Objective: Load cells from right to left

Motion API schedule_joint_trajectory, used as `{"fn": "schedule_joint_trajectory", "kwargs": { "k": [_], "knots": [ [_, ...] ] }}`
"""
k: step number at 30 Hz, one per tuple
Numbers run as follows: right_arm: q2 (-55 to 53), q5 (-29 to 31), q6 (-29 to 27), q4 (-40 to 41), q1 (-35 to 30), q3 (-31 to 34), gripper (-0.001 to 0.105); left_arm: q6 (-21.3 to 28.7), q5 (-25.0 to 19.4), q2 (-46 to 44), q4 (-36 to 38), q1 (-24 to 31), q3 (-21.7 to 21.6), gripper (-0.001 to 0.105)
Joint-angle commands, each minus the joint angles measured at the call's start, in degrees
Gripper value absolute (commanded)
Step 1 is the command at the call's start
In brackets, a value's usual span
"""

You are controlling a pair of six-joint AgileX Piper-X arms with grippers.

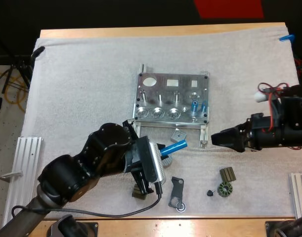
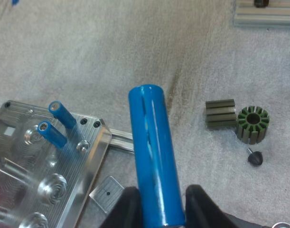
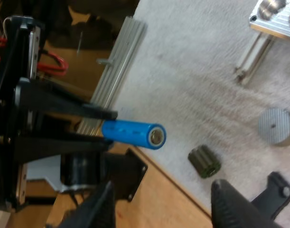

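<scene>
1. Left gripper (image 2: 161, 195): fingers (image 2: 126, 209) clamp a blue cell (image 2: 152, 152) from both sides at one end (likely so the right gripper can take the free end).
2. Cell: held just off the fixture (image 1: 173, 98), at its near side; two loaded cells (image 1: 194, 104) stand at its right end.
3. Right gripper (image 3: 163, 186): spread wide, empty, near the fixture's right corner.
4. Obscured: the cell's gripped end; which socket comes next.

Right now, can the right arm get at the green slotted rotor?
Probably yes. The right arm is close by the green slotted rotor, jaws open and empty; only the small ribbed block and a small black knob sit beside it, and the left arm is off to its left.
</scene>
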Motion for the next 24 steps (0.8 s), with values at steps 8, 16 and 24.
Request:
{"fn": "schedule_joint_trajectory", "kwargs": {
  "k": [8,16,24],
  "knots": [
    [0.8,-1.1,6.5,-7.0,6.4,2.5,0.046,-0.3,2.0,-0.8,0.1,-0.1,-0.1,0.0],
    [0.8,-1.0,11.9,-13.6,9.7,6.3,0.046,-0.3,2.9,-0.8,0.1,-0.1,-0.1,0.0],
    [2.7,-0.9,12.4,-14.2,10.2,6.4,0.046,-0.3,3.7,-0.8,-0.3,-0.1,-0.1,0.0]
  ]
}}
